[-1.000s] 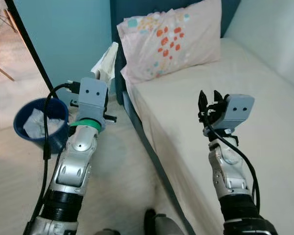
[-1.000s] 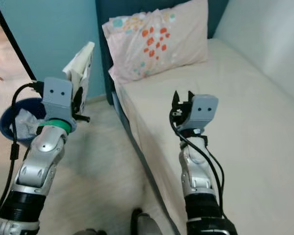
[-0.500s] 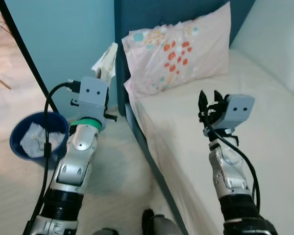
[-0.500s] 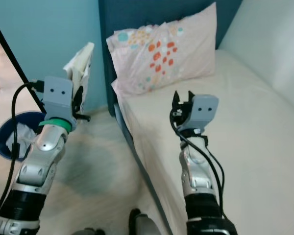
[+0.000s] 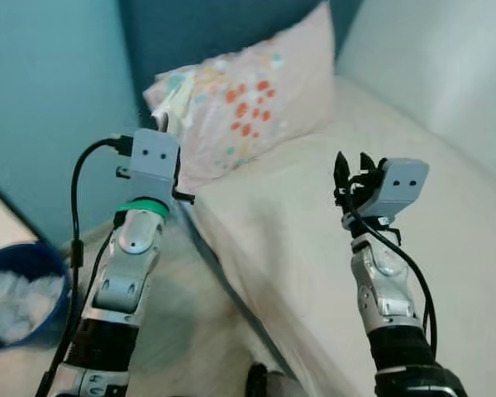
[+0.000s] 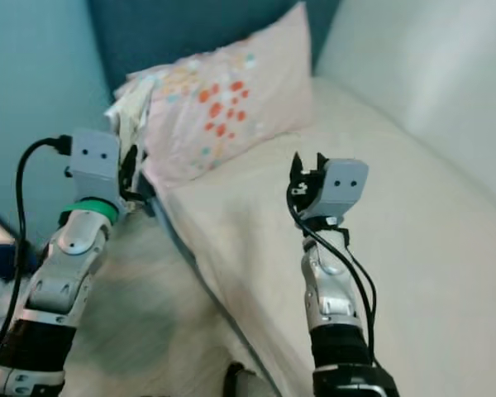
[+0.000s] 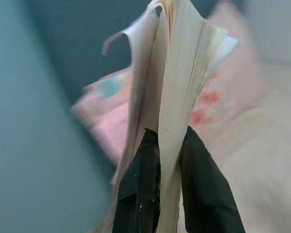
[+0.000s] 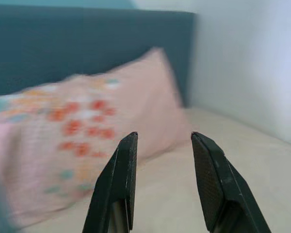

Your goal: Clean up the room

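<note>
Black fingers (image 7: 138, 191) of the left gripper (image 7: 167, 187) pinch a book (image 7: 172, 82) by its lower edge, one on each side of the cream page block; the wrist view shows it upright, its pages fanning slightly and a thin cover curling away at the top, though its title and lower end are cut off; from the head views the book (image 6: 131, 116) is mostly hidden behind the grey wrist housing, only a pale sliver rising beside the pillow (image 5: 240, 107). The left gripper (image 6: 131, 178) is raised at the bed's (image 5: 314, 240) edge, near the headboard corner. The right gripper (image 8: 160, 179) has its fingers spread apart with nothing between them, and it hovers above the cream mattress; its wrist view looks past them to the pink pillow with orange and teal spots, blurred, against a dark teal headboard (image 8: 87, 43). Low at the robot's left, a blue bin (image 5: 25, 289) holding crumpled white paper (image 5: 12, 298) stands on the floor, partly cut off by the frame and blurred.
</note>
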Motion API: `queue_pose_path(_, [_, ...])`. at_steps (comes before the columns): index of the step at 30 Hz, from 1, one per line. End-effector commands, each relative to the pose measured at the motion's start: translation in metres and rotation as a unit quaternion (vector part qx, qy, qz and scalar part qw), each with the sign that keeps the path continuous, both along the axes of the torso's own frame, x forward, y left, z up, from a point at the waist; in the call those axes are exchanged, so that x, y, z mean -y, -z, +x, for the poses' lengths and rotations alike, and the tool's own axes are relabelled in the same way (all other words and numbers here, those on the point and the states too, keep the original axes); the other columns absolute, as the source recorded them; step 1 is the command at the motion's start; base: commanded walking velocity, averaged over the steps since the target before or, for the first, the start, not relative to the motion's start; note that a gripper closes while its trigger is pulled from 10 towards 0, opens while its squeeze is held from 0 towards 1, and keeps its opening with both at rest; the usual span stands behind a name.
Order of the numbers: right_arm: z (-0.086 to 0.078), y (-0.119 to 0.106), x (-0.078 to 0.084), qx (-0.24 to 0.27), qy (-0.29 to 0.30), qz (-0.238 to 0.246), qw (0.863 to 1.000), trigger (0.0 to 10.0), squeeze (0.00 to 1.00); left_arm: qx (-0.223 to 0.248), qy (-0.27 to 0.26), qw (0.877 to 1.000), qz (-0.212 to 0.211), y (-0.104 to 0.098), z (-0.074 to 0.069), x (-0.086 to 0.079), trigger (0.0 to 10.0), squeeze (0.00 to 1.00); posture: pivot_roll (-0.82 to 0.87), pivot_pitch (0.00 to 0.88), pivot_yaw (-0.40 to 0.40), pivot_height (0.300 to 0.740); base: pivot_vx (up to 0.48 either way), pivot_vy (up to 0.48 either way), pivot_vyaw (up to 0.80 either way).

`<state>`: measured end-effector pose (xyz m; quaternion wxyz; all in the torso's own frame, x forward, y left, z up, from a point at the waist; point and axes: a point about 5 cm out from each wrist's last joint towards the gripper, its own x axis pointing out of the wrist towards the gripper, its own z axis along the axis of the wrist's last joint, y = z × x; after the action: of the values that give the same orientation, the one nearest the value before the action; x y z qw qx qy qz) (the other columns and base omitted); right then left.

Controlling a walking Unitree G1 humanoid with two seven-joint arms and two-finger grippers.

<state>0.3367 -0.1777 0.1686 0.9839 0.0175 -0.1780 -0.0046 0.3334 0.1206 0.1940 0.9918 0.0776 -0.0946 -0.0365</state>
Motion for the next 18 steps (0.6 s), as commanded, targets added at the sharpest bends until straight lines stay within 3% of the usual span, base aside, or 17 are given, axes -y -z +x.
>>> queue_pose_path(1, [-0.0001,0.0006,0.001,-0.002,0.003,0.006,1.0,10.0,0.0,0.017,0.013,1.0,0.006,-0.0043,-0.0019,0.0053,10.0,0.0,-0.05,0.082,0.012,0.74,0.458,0.0,-0.78])
queue_pose_path(3, [0.0,0.0006,0.0009,-0.001,0.003,0.006,1.0,10.0,0.0,0.018,0.013,1.0,0.007,-0.0046,-0.0018,0.0055,10.0,0.0,-0.05,0.082,0.013,0.74,0.458,0.0,-0.66])
queue_pose_path(8, [0.0004,0.0013,0.001,-0.003,0.003,0.004,1.0,10.0,0.0,0.018,0.014,1.0,0.007,-0.0052,-0.0016,0.0062,10.0,0.0,-0.05,0.083,0.014,0.74,0.458,0.0,0.0])
queue_pose_path(18, [-0.0004,0.0024,0.0005,-0.004,-0.001,0.007,1.0,10.0,0.0,0.022,0.017,1.0,0.006,-0.0067,-0.0018,0.0084,10.0,0.0,-0.06,0.087,0.018,0.74,0.0,0.0,0.0])
